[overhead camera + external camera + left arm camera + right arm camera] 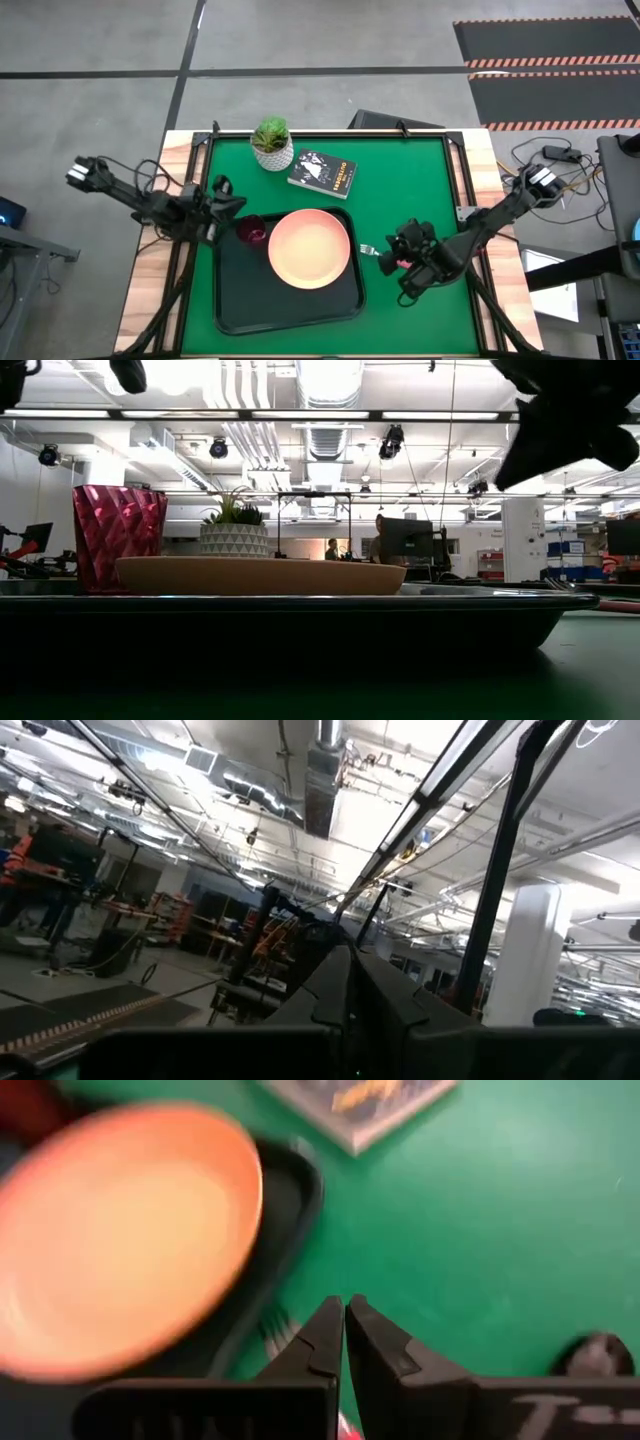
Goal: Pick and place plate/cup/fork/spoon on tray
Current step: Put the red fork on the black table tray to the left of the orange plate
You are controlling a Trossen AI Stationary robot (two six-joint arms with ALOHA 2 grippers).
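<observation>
The black tray (240, 300) lies at the table's near left. On it rest the salmon-pink plate (310, 248), which also shows in the right wrist view (120, 1230), and the maroon cup (250, 232), upright in the far left corner (120, 535). My right gripper (392, 256) hovers just right of the tray, shut and empty, above the fork (368, 249). My left gripper (226, 208) is shut and empty, just left of the cup. The spoon is out of view. The fork lies below my right gripper; the fingers hide part of its pink handle. The silver tines (273, 1330) stick out past the fingers toward the tray's right rim. The fork is roughly level, and the low view shows the gripper well above the table.
A white pot with a green plant (272, 145) and a small black book (323, 173) stand on the far part of the green mat. Bare mat lies right of the tray and along the near edge. Frame rails edge the table on both sides.
</observation>
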